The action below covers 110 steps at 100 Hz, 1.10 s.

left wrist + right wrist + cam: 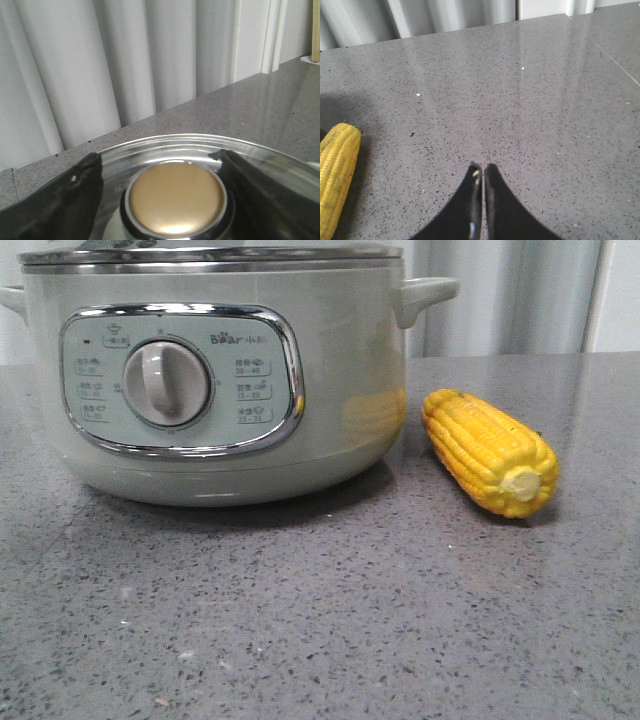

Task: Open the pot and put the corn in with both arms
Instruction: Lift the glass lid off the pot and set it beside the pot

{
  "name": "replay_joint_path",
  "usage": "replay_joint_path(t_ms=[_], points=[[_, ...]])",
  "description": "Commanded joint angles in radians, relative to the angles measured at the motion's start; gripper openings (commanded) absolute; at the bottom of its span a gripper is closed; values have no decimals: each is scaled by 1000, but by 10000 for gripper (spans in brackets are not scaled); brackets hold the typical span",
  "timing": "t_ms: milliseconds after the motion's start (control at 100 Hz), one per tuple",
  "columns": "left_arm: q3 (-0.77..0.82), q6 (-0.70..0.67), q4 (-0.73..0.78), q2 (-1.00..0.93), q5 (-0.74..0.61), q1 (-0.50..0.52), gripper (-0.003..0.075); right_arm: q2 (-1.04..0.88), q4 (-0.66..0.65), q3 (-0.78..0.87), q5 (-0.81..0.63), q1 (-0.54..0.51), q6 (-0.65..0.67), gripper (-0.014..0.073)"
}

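"Bear" logo, with small unreadable characters after it, printed on the chrome-framed control panel (180, 380) of the pot (340, 390), up and right of the grey dial (165, 382). Small boxed setting labels with figures ringed around the dial, too fine to read.

A kitchen-style test setup: a Bear electric cooker (215, 380) and a corn cob (489, 451) sit on a speckled grey stone countertop (320, 620), backed by pale pleated curtains (100, 65) rather than kitchen walls.
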Motion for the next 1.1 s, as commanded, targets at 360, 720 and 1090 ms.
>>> replay_joint_path(t_ms=[360, 720, 1090], points=[[-31, -11, -6, -25, -98, -11, -20, 13, -7, -26, -71, 2, -11, -74], [-42, 0, -6, -126, -148, -11, -20, 13, -7, -26, -71, 2, -11, -74], [-58, 5, -6, -321, -60, 157, -20, 13, -7, -26, -71, 2, -11, -74]])
